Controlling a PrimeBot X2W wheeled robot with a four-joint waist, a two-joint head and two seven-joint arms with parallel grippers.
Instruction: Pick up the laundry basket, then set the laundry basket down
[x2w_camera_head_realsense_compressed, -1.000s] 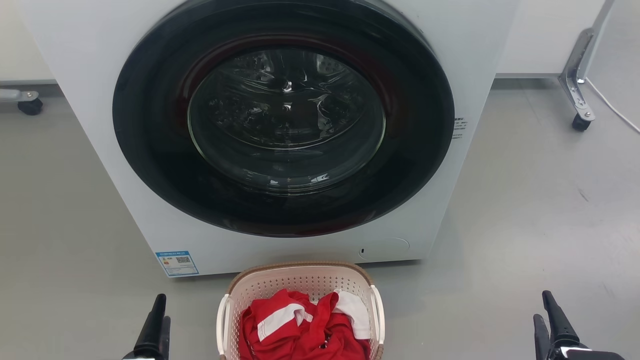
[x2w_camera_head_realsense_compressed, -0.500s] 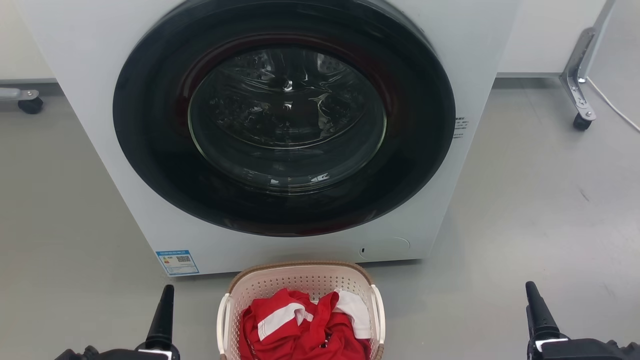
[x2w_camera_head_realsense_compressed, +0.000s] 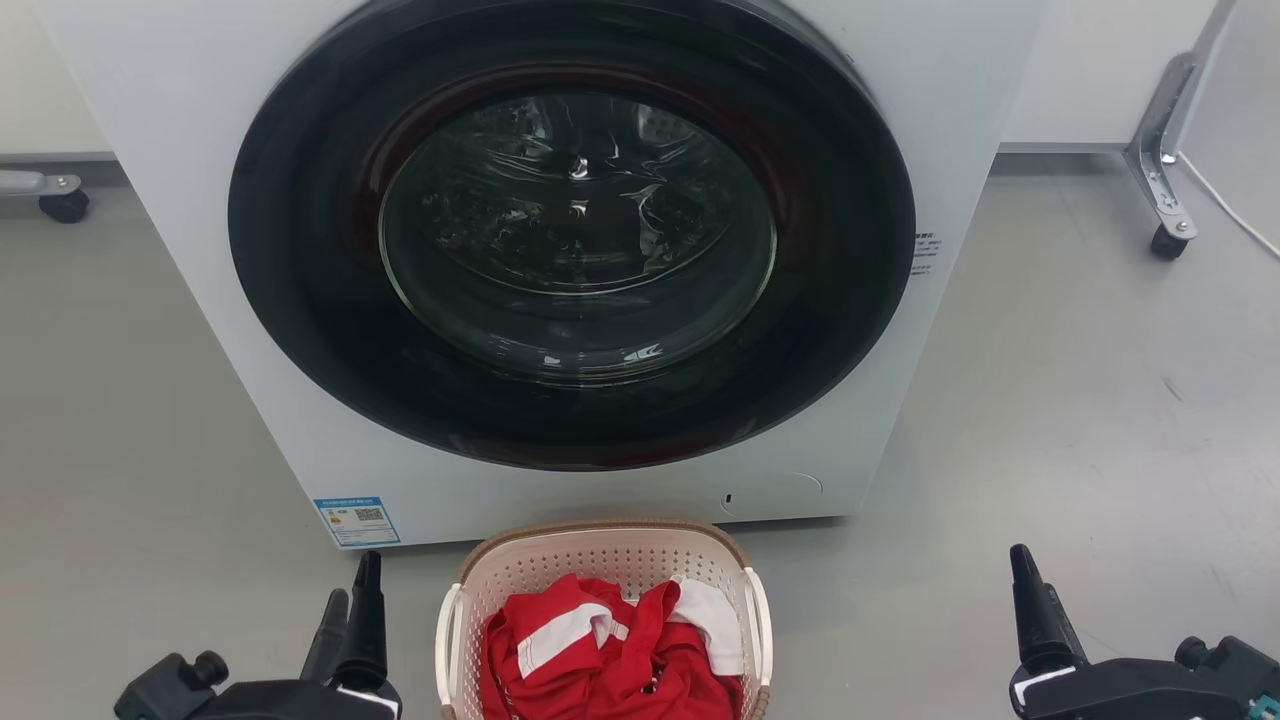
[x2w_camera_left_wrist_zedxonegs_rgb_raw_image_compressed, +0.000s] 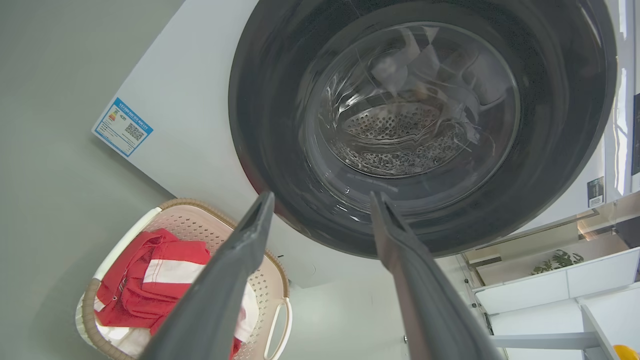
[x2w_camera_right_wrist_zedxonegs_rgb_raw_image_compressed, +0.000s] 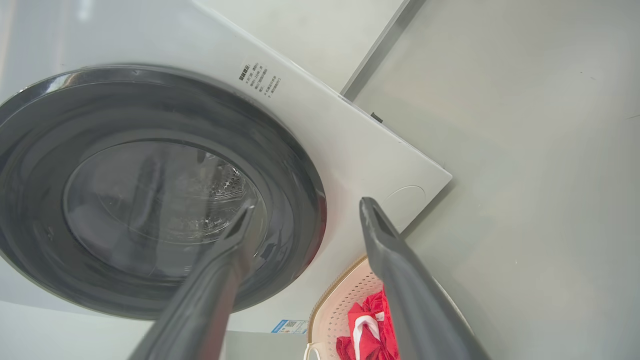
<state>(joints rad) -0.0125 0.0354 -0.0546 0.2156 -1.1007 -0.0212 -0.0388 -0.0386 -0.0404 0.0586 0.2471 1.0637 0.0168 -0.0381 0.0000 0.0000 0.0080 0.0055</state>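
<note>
Left end effector (x2w_camera_head_realsense_compressed: 352, 580) is spread wide with nothing in it, and the laundry basket (x2w_camera_head_realsense_compressed: 600, 562) sits on the floor just to its right. Right end effector (x2w_camera_head_realsense_compressed: 1030, 600), also wide and empty, is well off the basket's other side. There are red clothes (x2w_camera_head_realsense_compressed: 600, 650) in the basket, and the washing machine (x2w_camera_head_realsense_compressed: 150, 120) is right behind it.

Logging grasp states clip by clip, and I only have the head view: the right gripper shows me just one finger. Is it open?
Observer: Yes; the right wrist view shows the right gripper with jaws well apart, holding nothing.
Operator: And the left?
Observer: The left gripper is open too in its wrist view, its gap empty.
Operator: My view cuts off the basket's near end.
Observer: The left wrist view shows the laundry basket with its near end standing on the floor, ungripped.
</note>
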